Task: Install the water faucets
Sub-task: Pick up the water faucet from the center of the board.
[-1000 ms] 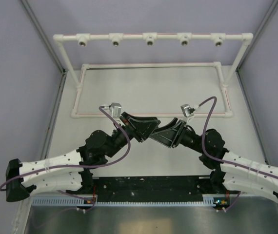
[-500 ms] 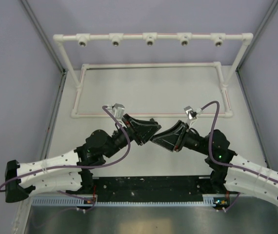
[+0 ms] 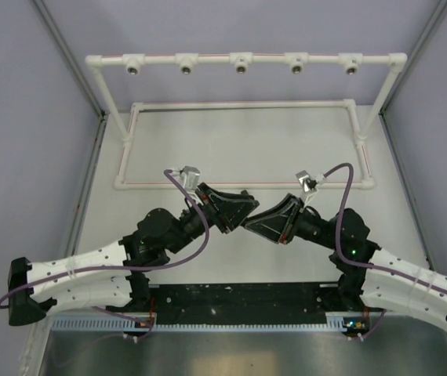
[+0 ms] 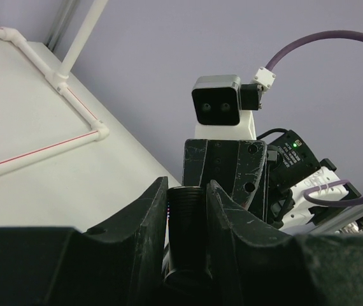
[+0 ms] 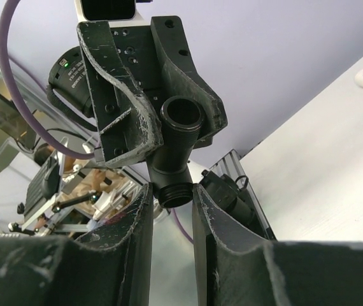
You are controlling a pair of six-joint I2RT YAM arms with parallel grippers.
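Right hand (image 5: 172,192) has narrowed around faucet (image 5: 180,137) clenched by left hand (image 4: 186,189); contact unclear.

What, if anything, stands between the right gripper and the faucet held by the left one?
Nothing visible. The faucet, clamped in the left gripper, has its threaded end between the fingers of the right gripper; contact is unclear.
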